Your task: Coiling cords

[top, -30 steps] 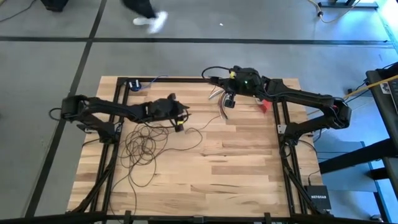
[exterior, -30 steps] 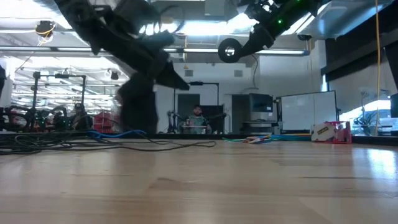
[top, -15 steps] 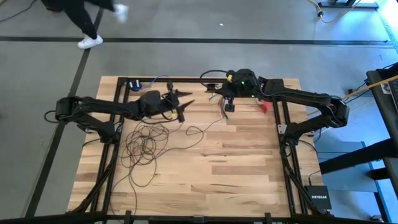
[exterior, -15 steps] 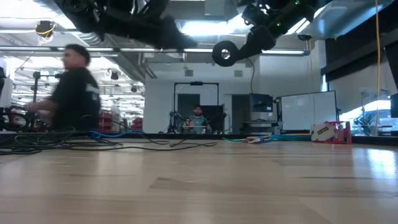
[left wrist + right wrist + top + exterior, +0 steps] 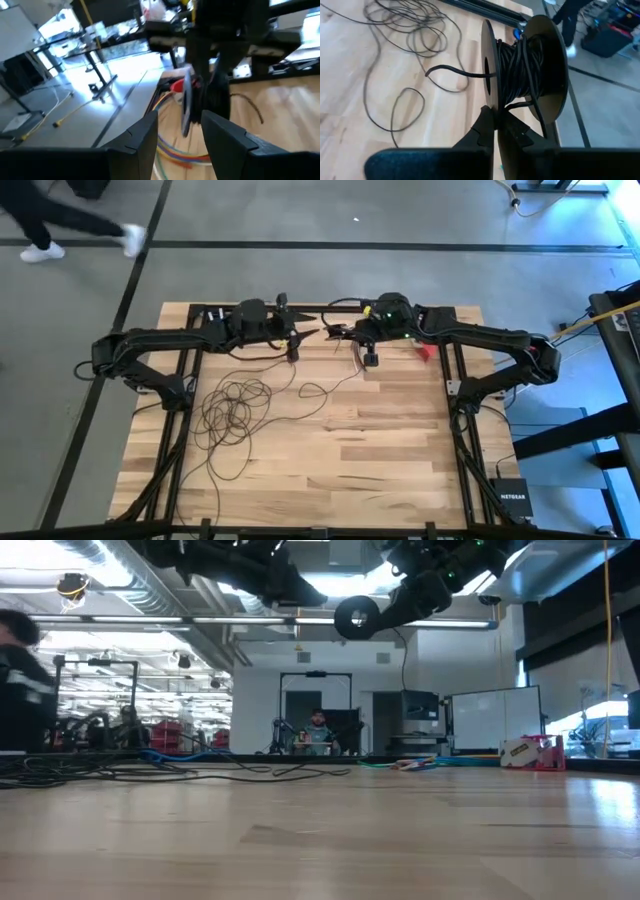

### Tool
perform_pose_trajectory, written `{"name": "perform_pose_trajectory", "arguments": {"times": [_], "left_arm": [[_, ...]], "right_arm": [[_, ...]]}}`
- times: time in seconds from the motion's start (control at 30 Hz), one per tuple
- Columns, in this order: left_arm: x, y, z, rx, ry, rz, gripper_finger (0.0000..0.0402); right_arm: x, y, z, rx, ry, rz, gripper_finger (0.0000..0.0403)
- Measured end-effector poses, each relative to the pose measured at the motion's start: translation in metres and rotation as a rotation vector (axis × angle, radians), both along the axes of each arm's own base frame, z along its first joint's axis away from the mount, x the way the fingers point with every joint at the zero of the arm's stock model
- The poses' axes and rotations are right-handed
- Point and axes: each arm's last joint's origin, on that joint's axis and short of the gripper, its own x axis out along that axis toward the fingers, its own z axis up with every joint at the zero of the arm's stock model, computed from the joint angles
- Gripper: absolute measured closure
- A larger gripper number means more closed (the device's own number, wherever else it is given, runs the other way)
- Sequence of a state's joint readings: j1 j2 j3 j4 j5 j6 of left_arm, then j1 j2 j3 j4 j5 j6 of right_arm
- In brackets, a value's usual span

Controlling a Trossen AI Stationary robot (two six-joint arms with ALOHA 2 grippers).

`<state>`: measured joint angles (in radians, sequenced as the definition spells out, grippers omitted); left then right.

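Right tool: the right tool (image 5: 495, 131) is clenched on the rim of a black spool (image 5: 525, 70), fingers pinched together on the near flange, holding it in the air above the far part of the counter (image 5: 380, 440).
Left tool: the left tool (image 5: 180, 132) stands released, fingers apart and empty, just short of the spool and facing it.
Done: part of the cords (image 5: 517, 67) is already wound tight around the spool's core, by the look of it several layers deep.
Left: a strand leaves the spool and runs down to a large loose tangle (image 5: 235, 405) on the counter, well off to the left tool's side; judged from its spread, most of the length is not yet wound.
Right wrist view only: shows the wound turns and the pinch on the flange.
High view only: shows the two tools meeting tip to tip, and the tangle's full extent.
Low view only: shows the spool (image 5: 357, 617) hanging well clear of the counter.
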<state>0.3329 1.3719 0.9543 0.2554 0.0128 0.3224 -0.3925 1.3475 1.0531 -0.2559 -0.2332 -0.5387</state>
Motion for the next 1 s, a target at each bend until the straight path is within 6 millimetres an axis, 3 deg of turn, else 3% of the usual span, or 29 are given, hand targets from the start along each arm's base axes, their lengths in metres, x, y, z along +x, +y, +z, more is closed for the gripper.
{"name": "perform_pose_trajectory", "arguments": {"times": [0.27,1.0], "left_arm": [[0.007,-0.006,-0.007,-0.006,0.025,-0.027,0.0257],[-0.001,-0.010,-0.004,0.013,0.073,0.009,0.0257]], "right_arm": [[0.019,0.015,-0.010,-0.041,0.006,0.041,0.0393],[0.018,0.012,-0.012,-0.102,0.047,-0.074,0.0393]]}}
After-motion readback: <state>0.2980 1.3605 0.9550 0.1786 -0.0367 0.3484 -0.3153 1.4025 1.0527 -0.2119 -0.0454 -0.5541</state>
